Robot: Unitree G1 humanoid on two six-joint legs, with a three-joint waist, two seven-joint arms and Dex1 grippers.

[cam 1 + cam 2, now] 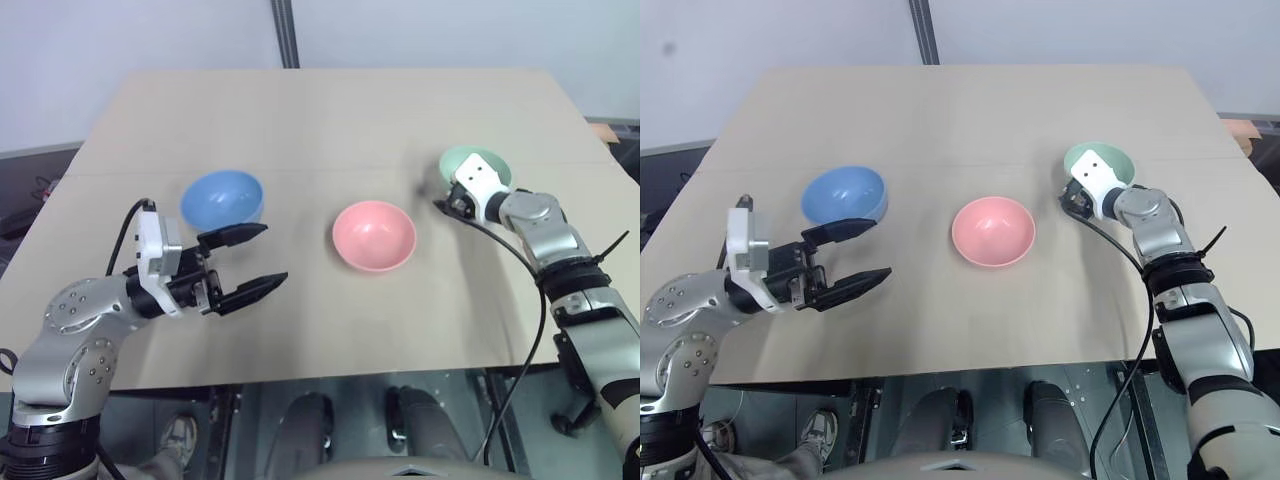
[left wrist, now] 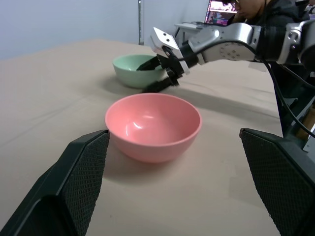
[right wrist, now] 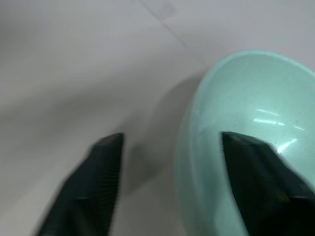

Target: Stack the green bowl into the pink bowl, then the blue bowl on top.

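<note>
Right gripper point(image 3: 170, 142) fingers part-open, straddling green bowl point(image 3: 256, 132) rim, not clamped. Left gripper point(image 1: 252, 262) fingers wide open, empty, near blue bowl point(image 1: 222, 197).

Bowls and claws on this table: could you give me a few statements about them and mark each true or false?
1. The pink bowl sits between the blue bowl and the green bowl. True.
2. The green bowl is already stacked inside the pink bowl. False: all three bowls stand apart on the table.
3. The right gripper straddles the green bowl's rim, one finger inside, one outside. True.
4. The left gripper is clamped on the blue bowl. False: it is open, holding nothing, beside that bowl.
5. The pink bowl holds food. False: it is empty.
</note>
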